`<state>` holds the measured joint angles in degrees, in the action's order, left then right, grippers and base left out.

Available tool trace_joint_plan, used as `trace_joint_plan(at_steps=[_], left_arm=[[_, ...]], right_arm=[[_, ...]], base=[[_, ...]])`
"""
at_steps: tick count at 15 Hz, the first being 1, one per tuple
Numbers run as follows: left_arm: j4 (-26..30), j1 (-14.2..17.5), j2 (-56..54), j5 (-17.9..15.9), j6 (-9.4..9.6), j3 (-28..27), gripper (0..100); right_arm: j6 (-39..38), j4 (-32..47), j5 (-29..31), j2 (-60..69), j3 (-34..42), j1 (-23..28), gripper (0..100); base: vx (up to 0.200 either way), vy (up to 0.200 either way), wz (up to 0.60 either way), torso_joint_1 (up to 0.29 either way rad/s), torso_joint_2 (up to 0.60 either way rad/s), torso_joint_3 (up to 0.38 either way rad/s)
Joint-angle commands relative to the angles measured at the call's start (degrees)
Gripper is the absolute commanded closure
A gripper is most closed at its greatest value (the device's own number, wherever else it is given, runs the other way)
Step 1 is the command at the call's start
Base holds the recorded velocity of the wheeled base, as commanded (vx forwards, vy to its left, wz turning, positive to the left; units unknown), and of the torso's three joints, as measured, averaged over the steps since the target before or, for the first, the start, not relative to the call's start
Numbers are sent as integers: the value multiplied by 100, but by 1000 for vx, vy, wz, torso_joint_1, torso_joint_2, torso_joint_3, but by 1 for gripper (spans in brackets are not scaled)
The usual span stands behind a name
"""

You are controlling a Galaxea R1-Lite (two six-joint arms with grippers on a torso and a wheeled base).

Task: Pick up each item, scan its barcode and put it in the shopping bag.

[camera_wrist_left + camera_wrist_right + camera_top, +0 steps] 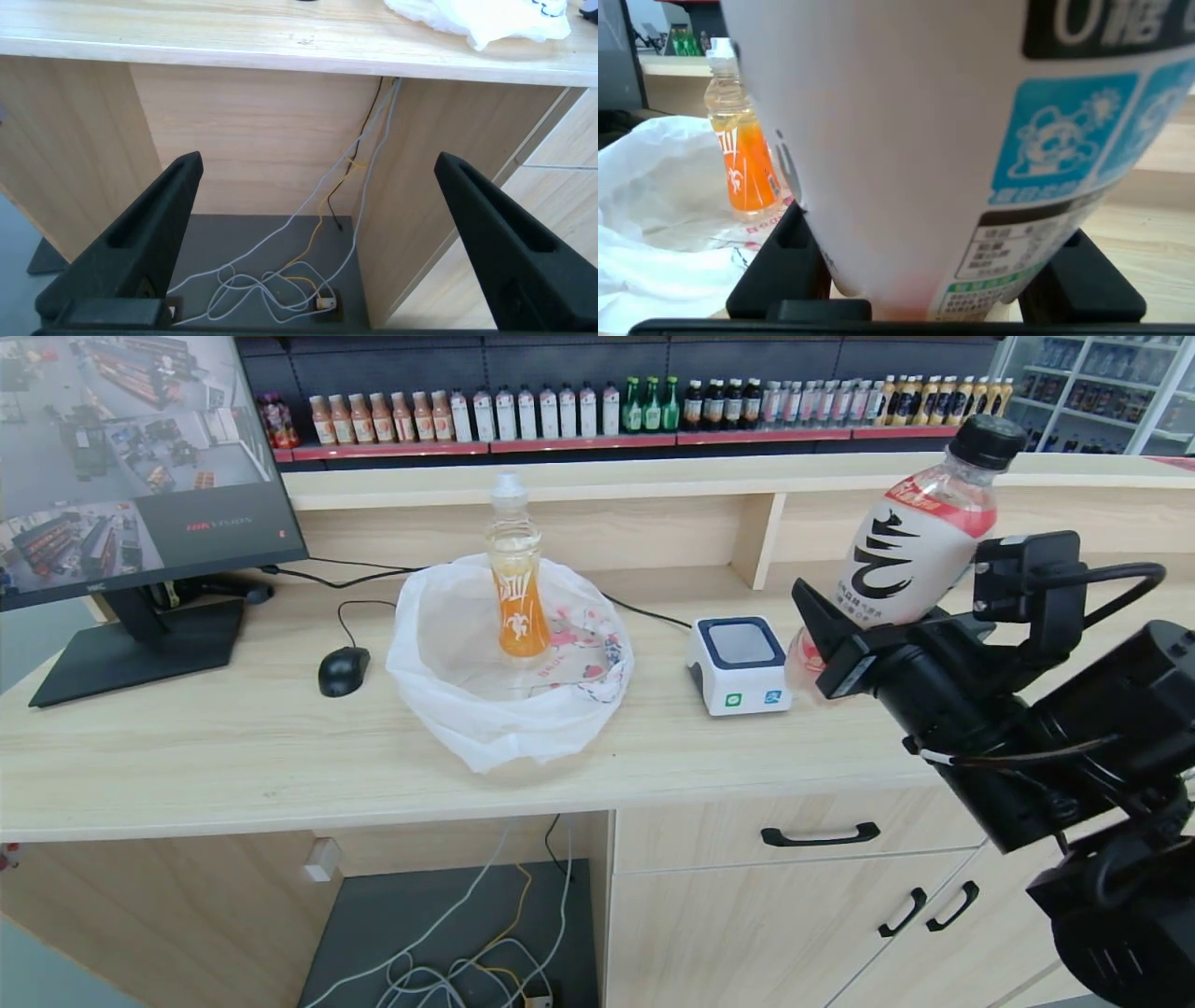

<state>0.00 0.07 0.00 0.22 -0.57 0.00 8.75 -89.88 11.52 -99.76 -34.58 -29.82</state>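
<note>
The right jaws pinch the lower body of a white-labelled bottle [910, 537] with a black cap. It is held tilted, cap toward 1 o'clock, above the right part of the wooden surface [233, 747]. In the right wrist view the bottle [906, 140] sits pressed between the two dark fingers [775, 271]. In the head view, its base hangs just beside the scanner [739, 665], which stands at 9 o'clock from it. Further toward 9 o'clock lies the white shopping bag [509, 709], mouth open, with an orange drink bottle [516, 579] upright inside. A mouse [343, 671] rests at 9 o'clock of the bag and a monitor [121, 457] at 10 o'clock.

The left jaws are spread wide and hold nothing, their fingers [140, 252] a little higher than the surface edge, facing loose cables [308, 271] under it.
</note>
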Motion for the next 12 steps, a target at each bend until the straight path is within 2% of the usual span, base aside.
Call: trace_joint_plan(at_steps=[1, 7, 12], left_arm=[[0, -7, 0, 4, 5, 0, 0], [0, 1, 0, 4, -13, 0, 0], [0, 1, 0, 4, -22, 0, 0]], right_arm=[[-5, -12, -1, 237, 163, -6, 100], [-40, -12, -1, 422, 347, 2, 100], [-40, -12, -1, 378, 294, 2, 100]], base=[[0, 0, 0, 0, 0, 0], [0, 0, 0, 0, 0, 0], [0, 200, 0, 1, 2, 2]])
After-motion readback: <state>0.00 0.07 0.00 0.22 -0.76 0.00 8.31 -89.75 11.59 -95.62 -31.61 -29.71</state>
